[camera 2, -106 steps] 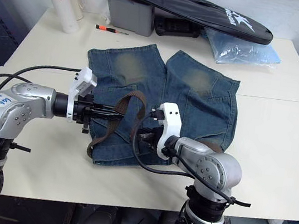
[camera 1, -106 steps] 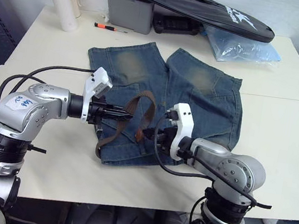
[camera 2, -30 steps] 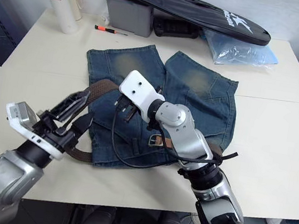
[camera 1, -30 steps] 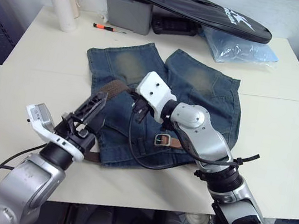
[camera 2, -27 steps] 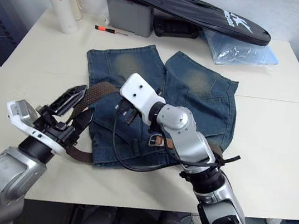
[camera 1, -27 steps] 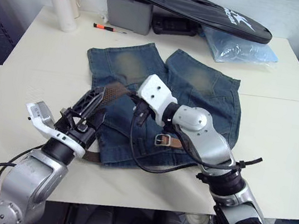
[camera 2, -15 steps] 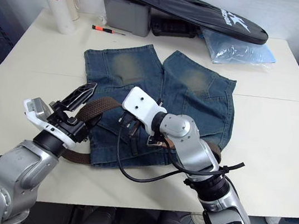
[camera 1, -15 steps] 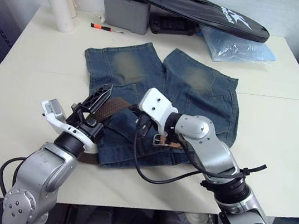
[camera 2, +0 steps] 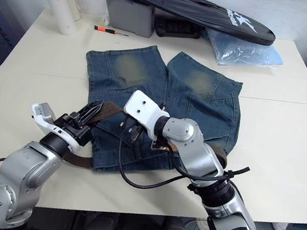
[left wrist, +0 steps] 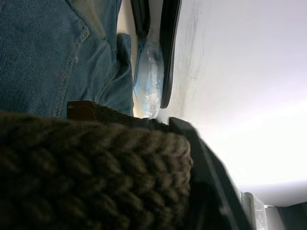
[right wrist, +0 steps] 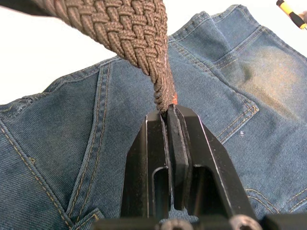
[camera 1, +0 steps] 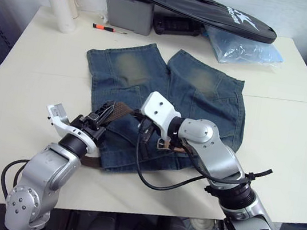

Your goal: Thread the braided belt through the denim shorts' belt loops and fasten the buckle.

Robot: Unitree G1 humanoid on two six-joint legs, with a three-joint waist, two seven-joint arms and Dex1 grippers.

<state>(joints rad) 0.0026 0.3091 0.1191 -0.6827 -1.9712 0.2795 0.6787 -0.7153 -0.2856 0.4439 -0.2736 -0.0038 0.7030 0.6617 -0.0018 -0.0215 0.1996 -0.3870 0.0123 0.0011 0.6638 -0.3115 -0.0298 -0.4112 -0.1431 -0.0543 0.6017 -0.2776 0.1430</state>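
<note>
Since half a second ago, left gripper has sunk slightly over the denim shorts; fingers closed around the braided belt. Right gripper pinches the same raised strap, jaws tight. Belt arches over the waistband; the buckle lies on the denim under the right forearm.
</note>
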